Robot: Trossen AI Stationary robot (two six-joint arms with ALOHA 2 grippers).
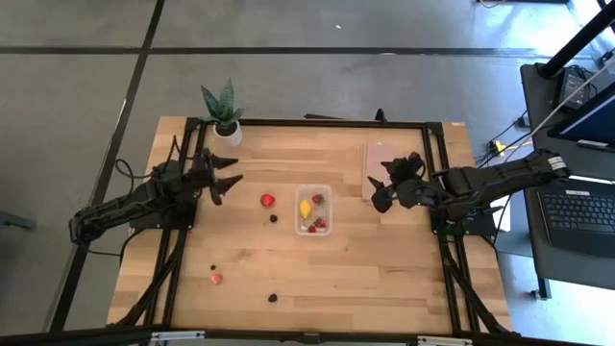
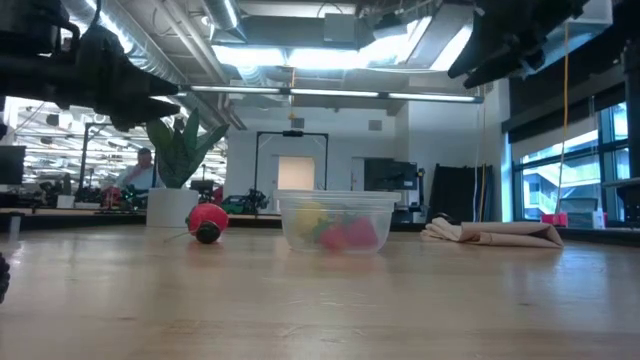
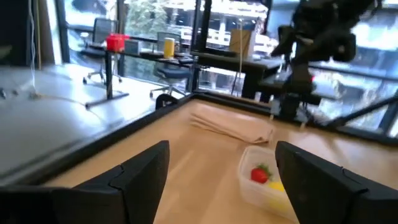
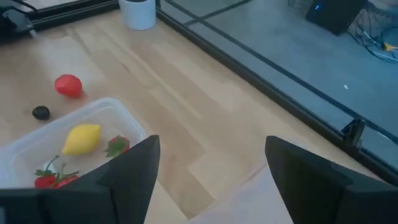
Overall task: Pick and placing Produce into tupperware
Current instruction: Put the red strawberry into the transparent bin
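The clear tupperware (image 1: 313, 210) stands mid-table and holds a yellow lemon (image 4: 81, 138) and red strawberries (image 1: 316, 226). On the wood to its left lie a strawberry (image 1: 267, 200) and a dark berry (image 1: 274, 218). Near the front edge lie a pinkish piece (image 1: 216, 279) and two dark berries (image 1: 273, 298). My left gripper (image 1: 233, 171) is open above the table's left side, level and pointing toward the tupperware (image 3: 267, 180). My right gripper (image 1: 378, 187) is open right of the tupperware (image 4: 68, 149), raised and tilted down. Neither has anything between its fingers.
A potted green plant (image 1: 223, 113) stands at the far left corner. A flat pinkish-beige sheet (image 1: 377, 168) lies just under and behind my right gripper, right of the tupperware. A black frame (image 1: 317, 123) runs round the table's edges. Bare wood stretches along the front right.
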